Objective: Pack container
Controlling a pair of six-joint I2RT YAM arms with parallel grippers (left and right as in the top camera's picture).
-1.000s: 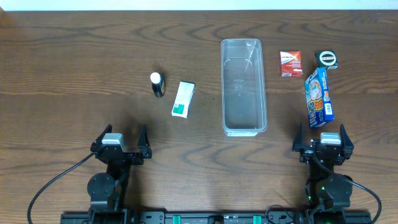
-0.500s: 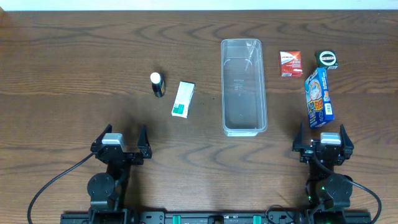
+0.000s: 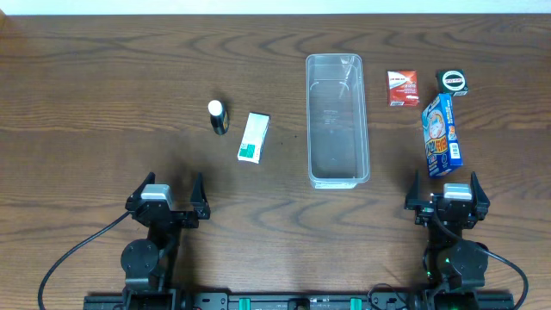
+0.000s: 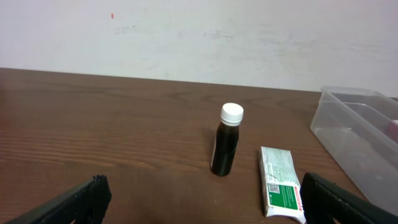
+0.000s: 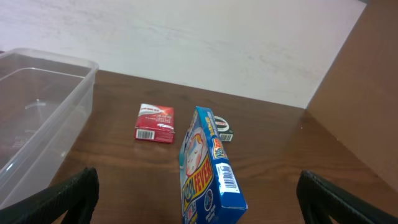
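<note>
Two sets spread, left fingers (image 3: 199, 188), right fingers (image 3: 416, 188), container (image 3: 337, 120) apart, between them

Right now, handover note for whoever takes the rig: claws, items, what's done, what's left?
Left claw: open, holding nothing, parked on the near side.
Right claw: open, holding nothing, just short of the blue box.
Container: centre, empty.
On the left arm's side of it: dark bottle, standing upright, and green-and-white box, lying flat.
On the right arm's side of it: red box, small dark item, and the blue box.
Done: nothing packed.
Left: all five items go into the container.
</note>
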